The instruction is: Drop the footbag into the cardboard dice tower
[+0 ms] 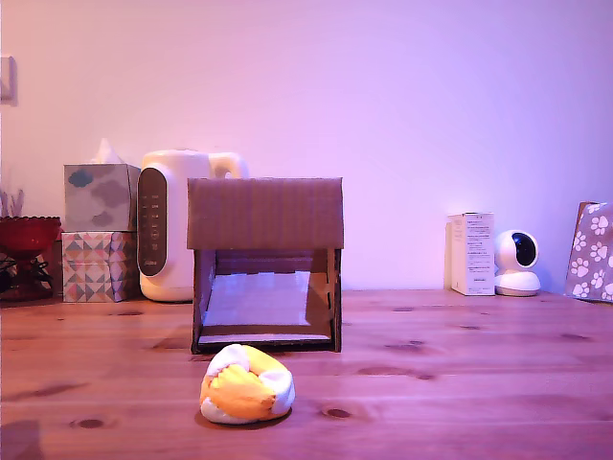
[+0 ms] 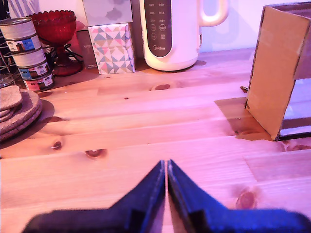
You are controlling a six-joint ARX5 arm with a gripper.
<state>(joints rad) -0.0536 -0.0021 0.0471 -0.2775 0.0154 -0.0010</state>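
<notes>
Footbag [image 1: 247, 385] on table before dice tower [image 1: 265, 264]; pincer [image 2: 166, 167] pressed together, empty.

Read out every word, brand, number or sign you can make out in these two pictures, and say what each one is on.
"Midea": on the dark control panel of the white kettle-like appliance, wrist view.
Small icons and digits on that panel: too small to read.
Labels on the stacked tin cans: blurred, unreadable.
Print on the white upright carton: too small to read.
White paw-print signs, no words: on the patterned paper bag.
Brown cardboard dice tower: no text.
</notes>
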